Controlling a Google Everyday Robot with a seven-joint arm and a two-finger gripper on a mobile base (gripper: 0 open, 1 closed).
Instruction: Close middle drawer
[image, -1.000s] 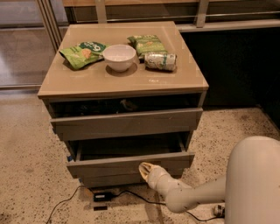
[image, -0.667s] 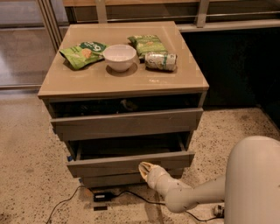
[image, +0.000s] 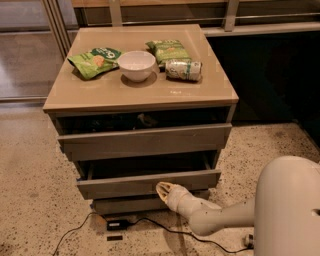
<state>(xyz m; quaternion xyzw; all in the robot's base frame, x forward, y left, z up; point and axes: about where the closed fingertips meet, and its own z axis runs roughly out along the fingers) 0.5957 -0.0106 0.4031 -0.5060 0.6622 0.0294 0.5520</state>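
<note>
The middle drawer (image: 145, 183) is the second of three in a grey-brown cabinet and stands pulled out, its dark interior showing above its plain front. My gripper (image: 165, 190) is low in front of the cabinet, at the lower edge of that drawer's front, a little right of its middle and touching or nearly touching it. The pale arm (image: 215, 217) reaches in from the lower right. The upper drawer (image: 145, 141) is also partly out. The lowest drawer front (image: 130, 205) sits further back beneath.
On the cabinet top (image: 100, 97) are a white bowl (image: 136, 65), two green snack bags (image: 94, 62) (image: 169, 50) and a can lying on its side (image: 184, 70). A black cable and adapter (image: 117, 225) lie on the speckled floor. The robot's white body (image: 290, 210) fills the lower right.
</note>
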